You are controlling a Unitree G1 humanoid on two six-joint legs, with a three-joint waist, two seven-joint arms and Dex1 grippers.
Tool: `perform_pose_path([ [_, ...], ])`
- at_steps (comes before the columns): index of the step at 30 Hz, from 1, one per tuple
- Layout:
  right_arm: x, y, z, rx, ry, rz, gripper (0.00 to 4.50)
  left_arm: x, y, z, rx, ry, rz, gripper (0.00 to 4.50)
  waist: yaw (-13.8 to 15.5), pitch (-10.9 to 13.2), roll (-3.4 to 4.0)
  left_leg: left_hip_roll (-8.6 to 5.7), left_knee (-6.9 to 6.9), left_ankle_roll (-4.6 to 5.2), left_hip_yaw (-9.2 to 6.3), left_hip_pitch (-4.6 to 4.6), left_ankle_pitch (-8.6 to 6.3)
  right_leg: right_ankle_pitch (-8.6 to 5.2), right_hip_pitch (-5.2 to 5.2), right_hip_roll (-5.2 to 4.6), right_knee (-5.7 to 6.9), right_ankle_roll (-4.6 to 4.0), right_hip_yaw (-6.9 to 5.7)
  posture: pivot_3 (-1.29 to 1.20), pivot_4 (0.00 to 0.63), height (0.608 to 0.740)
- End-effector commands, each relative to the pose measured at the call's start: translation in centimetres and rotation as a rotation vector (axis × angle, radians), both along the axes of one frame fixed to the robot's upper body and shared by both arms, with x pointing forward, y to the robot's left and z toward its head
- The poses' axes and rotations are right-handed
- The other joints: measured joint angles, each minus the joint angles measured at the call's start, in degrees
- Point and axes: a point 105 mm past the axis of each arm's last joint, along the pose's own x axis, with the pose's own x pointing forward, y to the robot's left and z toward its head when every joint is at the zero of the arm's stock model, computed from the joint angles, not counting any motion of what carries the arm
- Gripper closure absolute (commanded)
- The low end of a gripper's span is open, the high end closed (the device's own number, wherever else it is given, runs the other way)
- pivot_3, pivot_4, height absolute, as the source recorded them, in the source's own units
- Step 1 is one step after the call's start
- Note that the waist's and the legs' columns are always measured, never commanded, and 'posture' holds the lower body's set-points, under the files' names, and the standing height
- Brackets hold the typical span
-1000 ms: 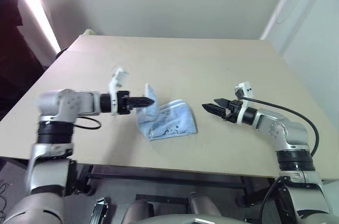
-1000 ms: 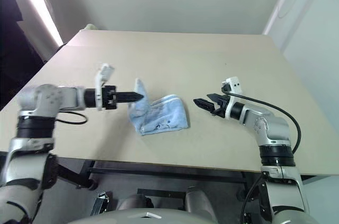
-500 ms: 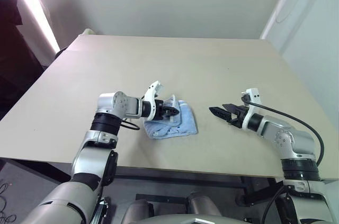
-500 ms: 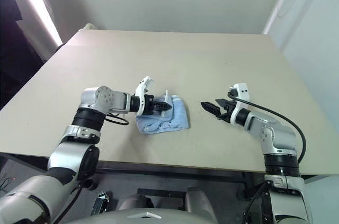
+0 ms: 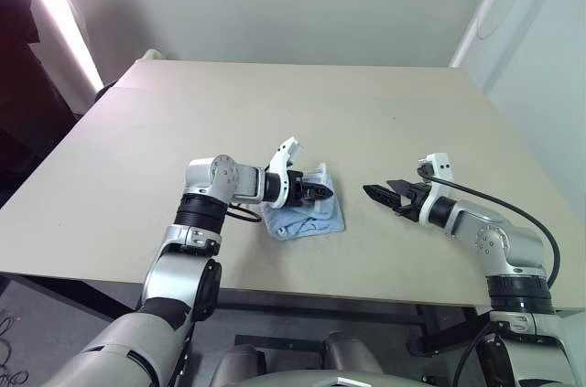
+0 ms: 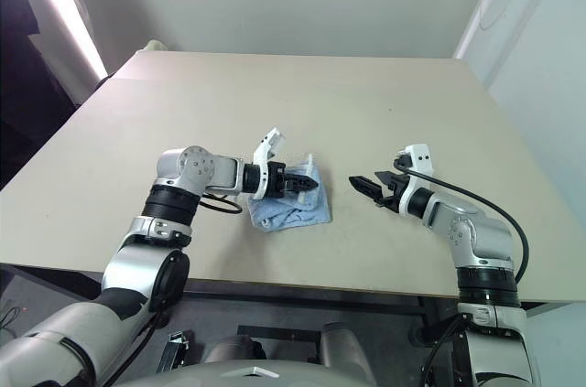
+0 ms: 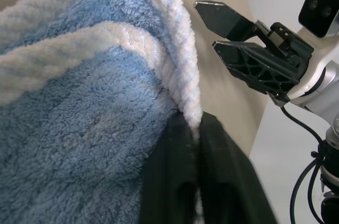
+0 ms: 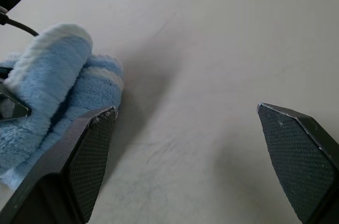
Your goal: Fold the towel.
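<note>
The towel (image 5: 307, 213) sits bunched up near the front middle of the tan surface (image 5: 366, 122). In the left wrist view you can see the left gripper (image 7: 197, 128) with its jaws pinching the white edging (head views just show it lying over the towel). The right gripper (image 5: 377, 193) hovers well apart, jaws spread wide. There's a plain grey wall (image 5: 275, 3) behind the surface.

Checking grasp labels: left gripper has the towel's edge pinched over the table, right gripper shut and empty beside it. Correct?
Not quite: the right gripper is open, its fingers spread wide apart over the bare table, as the right wrist view shows. The rest holds: the left gripper pinches the towel by its white edge, and the right one is empty beside it.
</note>
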Motion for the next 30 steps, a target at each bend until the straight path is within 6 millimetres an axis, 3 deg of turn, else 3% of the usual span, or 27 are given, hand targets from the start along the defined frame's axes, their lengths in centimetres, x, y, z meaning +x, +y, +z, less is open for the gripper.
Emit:
perform_pose_path([
  [1, 0.8, -0.2, 1.6, -0.012, -0.06, -0.004, 0.0, -0.2, -0.5, 0.8, -0.043, -0.037, -0.031, 2.75, 0.0, 0.0, 0.0, 0.0, 0.0, 0.0, 0.0, -0.01, 0.0, 0.0, -0.01, 0.0, 0.0, 0.0, 0.0, 0.0, 0.0, 0.716],
  [4, 1.0, 0.0, 1.7, -0.013, -0.064, 0.0, 0.0, -0.8, -0.3, 1.6, -0.074, -0.066, -0.073, 1.7, -0.1, 0.0, 0.0, 0.0, 0.0, 0.0, 0.0, -0.02, 0.0, 0.0, -0.02, 0.01, 0.0, -0.01, 0.0, 0.0, 0.0, 0.716],
  [6, 1.0, 0.1, 1.8, -0.011, -0.069, 0.003, 0.0, -0.8, 0.6, 2.6, -0.064, -0.186, -0.084, 0.97, -0.2, 0.0, 0.01, 0.0, 0.0, 0.0, 0.0, -0.02, 0.0, 0.0, -0.03, 0.01, 0.01, -0.01, 0.0, 0.0, 0.0, 0.716],
  [8, 1.1, 0.1, 1.8, -0.008, -0.072, 0.004, 0.0, -0.7, 1.2, 3.3, -0.04, -0.309, -0.093, 0.97, -0.2, 0.0, 0.02, 0.02, -0.01, 0.0, 0.02, -0.02, 0.0, 0.0, -0.05, 0.02, 0.03, -0.01, 0.02, 0.0, 0.0, 0.716],
  [10, 1.1, 0.3, 1.8, -0.004, -0.075, 0.008, 0.0, -0.6, 2.4, 5.3, -0.039, -0.572, -0.078, 0.97, -0.1, 0.0, 0.06, 0.03, -0.01, 0.0, 0.01, 0.0, 0.0, 0.0, -0.05, 0.02, 0.03, -0.02, 0.03, 0.0, 0.0, 0.716],
  [12, 1.2, 0.4, 1.7, -0.003, -0.077, 0.011, 0.0, -1.0, 3.1, 6.6, -0.055, -0.715, -0.071, 0.97, 0.0, 0.0, 0.06, 0.07, -0.02, -0.01, 0.03, -0.01, 0.0, 0.0, -0.04, 0.01, 0.02, -0.02, 0.05, 0.0, 0.0, 0.716],
  [18, 1.5, 0.9, 1.9, -0.003, -0.092, 0.02, 0.0, -0.6, 5.9, 7.6, -0.031, -0.876, 0.015, 0.97, 0.9, 0.0, 0.06, 0.04, 0.07, 0.0, 0.06, -0.03, 0.0, -0.01, -0.01, -0.03, 0.01, -0.03, 0.05, 0.0, 0.0, 0.716],
  [22, 1.7, 1.1, 1.8, -0.019, -0.104, 0.025, 0.0, 0.0, 6.7, 2.0, 0.182, -0.966, -0.043, 0.97, 1.3, 0.0, 0.1, 0.01, 0.03, 0.0, 0.1, 0.1, 0.0, -0.01, 0.06, -0.01, -0.01, -0.04, 0.07, 0.0, 0.0, 0.716],
  [30, 2.1, 0.8, 2.4, -0.028, -0.131, 0.016, 0.0, 0.3, 2.6, -1.7, 0.073, -0.898, -0.062, 0.97, 1.6, 0.0, 0.08, -0.02, 0.16, 0.01, 0.07, -0.2, 0.0, 0.01, 0.03, -0.04, -0.22, -0.02, -0.01, 0.0, 0.0, 0.716],
])
